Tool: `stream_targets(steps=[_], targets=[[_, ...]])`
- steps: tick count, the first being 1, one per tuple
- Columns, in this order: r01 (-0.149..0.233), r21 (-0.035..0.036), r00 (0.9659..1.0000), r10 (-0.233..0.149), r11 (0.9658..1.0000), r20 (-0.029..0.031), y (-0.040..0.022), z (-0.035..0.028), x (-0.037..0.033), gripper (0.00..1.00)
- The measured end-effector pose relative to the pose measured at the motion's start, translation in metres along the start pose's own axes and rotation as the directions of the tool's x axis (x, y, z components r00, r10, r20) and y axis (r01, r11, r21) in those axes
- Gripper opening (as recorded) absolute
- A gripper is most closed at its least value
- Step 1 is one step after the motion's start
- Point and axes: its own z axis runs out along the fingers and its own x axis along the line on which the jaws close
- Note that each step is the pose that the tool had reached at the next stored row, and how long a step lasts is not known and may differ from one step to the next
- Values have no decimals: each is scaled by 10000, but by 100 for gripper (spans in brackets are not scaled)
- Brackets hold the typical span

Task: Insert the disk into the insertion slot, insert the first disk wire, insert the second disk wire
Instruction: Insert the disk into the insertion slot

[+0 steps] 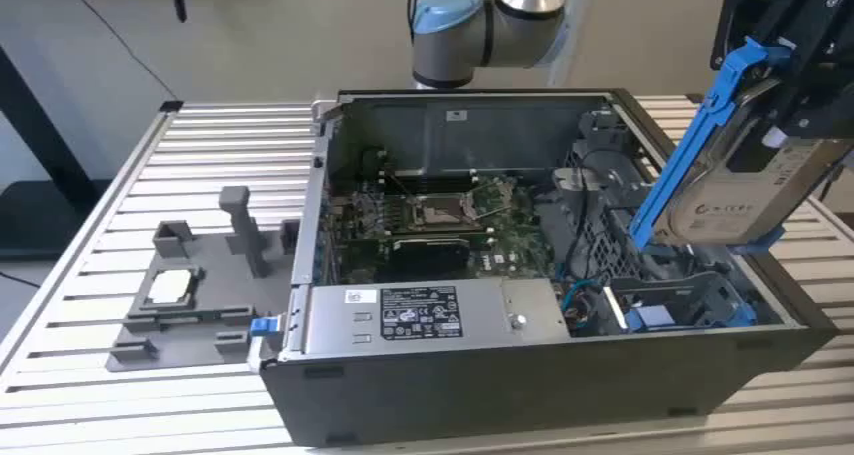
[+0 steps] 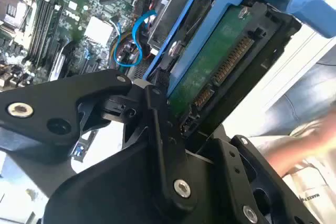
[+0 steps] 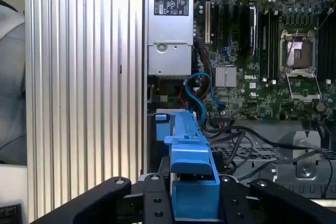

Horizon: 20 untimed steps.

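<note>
At the near right corner of the open computer case (image 1: 534, 395) lies the insertion slot (image 1: 678, 293), a dark metal bay with blue fittings in it and nothing seated in it yet. Above it, clear of the case rim, hangs the disk (image 1: 731, 190). The gripper (image 1: 787, 125) pinches it across its blue carrier (image 1: 697, 135), the black fingers (image 3: 155, 203) pressed onto the carrier from both sides (the first wrist view looks straight down the blue edge between them). So the slot lies below the gripper and a little toward the exterior view's left, with the disk hanging between the two. The disk's long axis runs steeply but not plumb. Its upper end is at the gripper, toward the exterior view's right, and its lower end leans down toward the exterior view's left, pointing into the bay area. Its labelled silver face is turned toward the near right. The second wrist view shows the green circuit board (image 2: 210, 45) on the other face, with the connector strip (image 2: 231, 61) at the end close to the gripper, so I judge that the plain end leads downward. To the exterior view's left of the slot, along the near wall, sits the grey power-supply box (image 1: 420, 315), with looped blue cables (image 3: 199, 90) between them. Farther in lies the green motherboard (image 1: 441, 220), and beyond the far wall the arm (image 1: 461, 25) stands over the slatted worktop (image 1: 227, 145).
</note>
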Motion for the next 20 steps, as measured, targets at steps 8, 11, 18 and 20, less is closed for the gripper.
stream_targets(steps=[8,11,18,20], targets=[[0,-12,10000,0,10000,-1,0,11,0,33],[0,-12,10000,0,10000,0,-1,25,0,33],[33,-8,10000,-33,10000,-31,-14,81,0,33],[61,-8,10000,-61,10000,-37,-19,97,-1,33]])
